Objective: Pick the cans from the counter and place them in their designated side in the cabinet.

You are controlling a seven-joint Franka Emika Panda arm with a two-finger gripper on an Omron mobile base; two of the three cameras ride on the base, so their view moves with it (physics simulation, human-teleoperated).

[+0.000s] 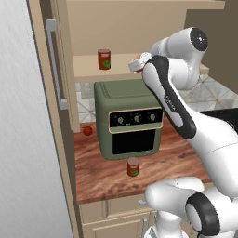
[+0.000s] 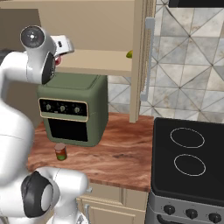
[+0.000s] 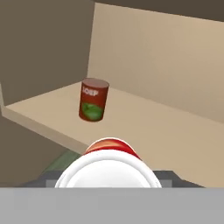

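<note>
**Cans: one held at the cabinet shelf, one on it, one on the counter**

Red can (image 3: 109, 168), white rim: clamped in the gripper (image 1: 138, 64), at the front edge of the cabinet shelf (image 1: 88, 69), above the green oven (image 1: 128, 118).
Brown-red can with green label (image 1: 104, 59): upright on the shelf, left of the held can.
Another labelled can (image 1: 133, 167): upright on the counter (image 1: 102, 176), just in front of the oven.
Small red fruit (image 1: 87, 131): on the counter, left of the oven.
Cabinet door (image 1: 53, 69), grey bar handle: open, left of the shelf.
Black stovetop (image 2: 190, 157): right of the counter.
</note>
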